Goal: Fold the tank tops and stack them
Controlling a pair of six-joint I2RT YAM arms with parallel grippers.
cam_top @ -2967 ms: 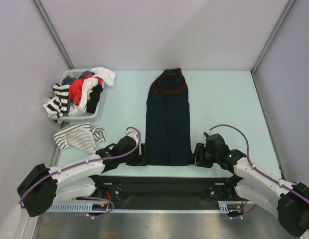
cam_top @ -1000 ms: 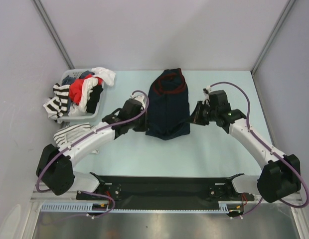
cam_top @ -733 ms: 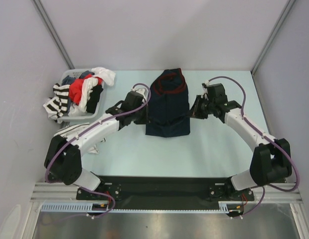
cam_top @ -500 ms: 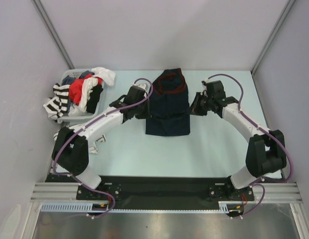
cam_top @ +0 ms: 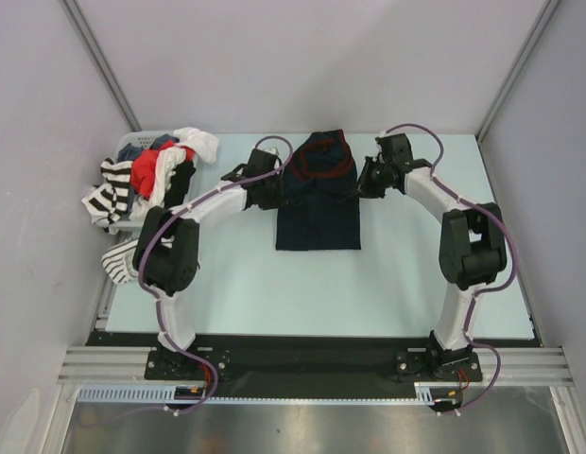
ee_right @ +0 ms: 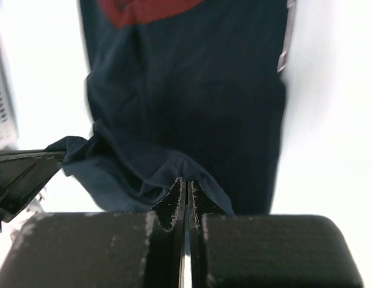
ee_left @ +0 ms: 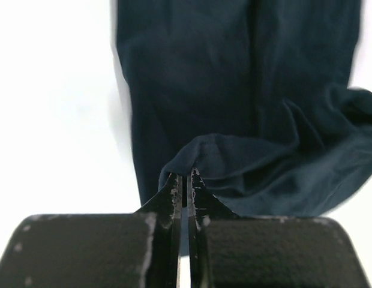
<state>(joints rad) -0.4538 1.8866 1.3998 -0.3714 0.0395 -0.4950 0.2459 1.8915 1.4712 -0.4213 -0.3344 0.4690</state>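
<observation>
The dark navy tank top (cam_top: 318, 203) with maroon neck trim lies in the middle of the table, its near hem lifted and carried back over its far half. My left gripper (cam_top: 274, 189) is shut on the hem's left corner (ee_left: 185, 174). My right gripper (cam_top: 362, 182) is shut on the hem's right corner (ee_right: 186, 180). Both hold the cloth just short of the maroon neckline (cam_top: 321, 159). The navy tank top (ee_left: 246, 90) covers the middle and upper right of the left wrist view, and bunches between the grippers in the right wrist view (ee_right: 186, 90). The white striped tank top (cam_top: 117, 258) lies at the left edge, partly behind my left arm.
A grey basket (cam_top: 146, 224) heaped with red, white, black and striped clothes stands at the back left, close to my left arm. Both arms reach far out over the table. Grey walls close in the table on three sides.
Both grippers have carried the navy top's near hem away from the bases toward its neckline, doubling the cloth over. Both arms have stretched out further.
</observation>
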